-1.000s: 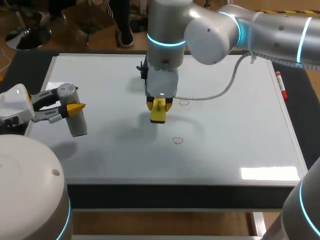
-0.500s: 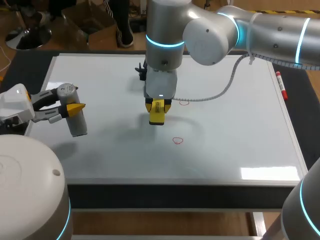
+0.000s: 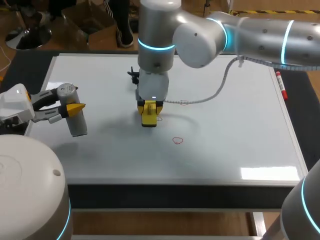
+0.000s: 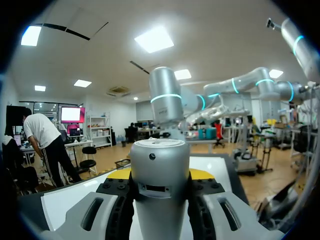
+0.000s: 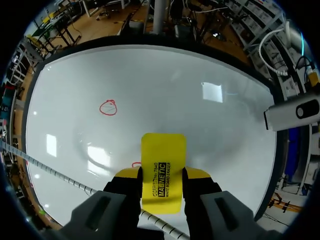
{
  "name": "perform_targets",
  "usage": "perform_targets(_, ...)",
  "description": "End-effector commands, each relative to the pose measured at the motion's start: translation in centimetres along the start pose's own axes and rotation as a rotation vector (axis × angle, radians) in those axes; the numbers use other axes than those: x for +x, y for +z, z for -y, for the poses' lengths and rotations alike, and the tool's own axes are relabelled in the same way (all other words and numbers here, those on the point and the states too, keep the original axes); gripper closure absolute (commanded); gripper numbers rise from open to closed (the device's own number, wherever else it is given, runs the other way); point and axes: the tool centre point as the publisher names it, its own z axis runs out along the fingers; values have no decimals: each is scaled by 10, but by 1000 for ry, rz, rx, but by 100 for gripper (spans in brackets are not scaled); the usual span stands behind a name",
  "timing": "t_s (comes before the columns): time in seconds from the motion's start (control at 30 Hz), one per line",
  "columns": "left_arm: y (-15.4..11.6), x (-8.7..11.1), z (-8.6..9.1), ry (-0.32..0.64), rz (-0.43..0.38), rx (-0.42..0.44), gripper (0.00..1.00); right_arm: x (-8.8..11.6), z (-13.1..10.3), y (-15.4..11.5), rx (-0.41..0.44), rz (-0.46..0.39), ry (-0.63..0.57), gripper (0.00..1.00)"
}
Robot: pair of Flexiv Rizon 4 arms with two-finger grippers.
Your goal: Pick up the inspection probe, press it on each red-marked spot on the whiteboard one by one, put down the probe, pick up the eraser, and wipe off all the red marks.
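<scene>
On the whiteboard [image 3: 225,150], near its middle, we find our right gripper [image 3: 148,114] pointing straight down with both yellow-tipped fingers clamped on the yellow eraser [image 3: 148,120]. The right wrist view confirms this grip: the fingers press the eraser [image 5: 163,170] from two sides, with its free end extending ahead of the gripper [image 5: 163,176] toward the board. We cannot confirm whether the eraser touches the surface. We note three red marks. One small red mark [image 3: 159,118] sits just beside the eraser, and in the right wrist view it shows [image 5: 135,164] partly hidden at the eraser's edge. A second red circle [image 3: 178,140] lies nearer the front edge and apart from the eraser; a third faint circle [image 3: 184,102] lies under the ribbed cable [image 3: 210,95] trailing from our right arm. At the board's left side, our left gripper [image 3: 70,106] is closed around the silver inspection probe [image 3: 76,124], held off the board. The left wrist view shows the probe [image 4: 160,185] upright between the two fingers, gripped on both sides. A red marker pen [image 3: 281,86] rests along the right edge.
</scene>
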Motion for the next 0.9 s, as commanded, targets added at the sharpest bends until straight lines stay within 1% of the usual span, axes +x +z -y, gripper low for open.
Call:
perform_targets(0.03, 0, 1, 1, 1, 1, 1, 100, -5, 6, 6, -10, -6, -6, 100)
perform_targets(0.17, 0, 1, 1, 1, 1, 1, 100, -8, 8, 11, -18, -5, -22, 100)
perform_targets(0.57, 0, 1, 1, 1, 1, 1, 100, -2, 11, 23, -40, -4, -28, 100)
perform_targets(0.9, 0, 1, 1, 1, 1, 1, 100, 9, 10, 32, -65, -3, 1, 100)
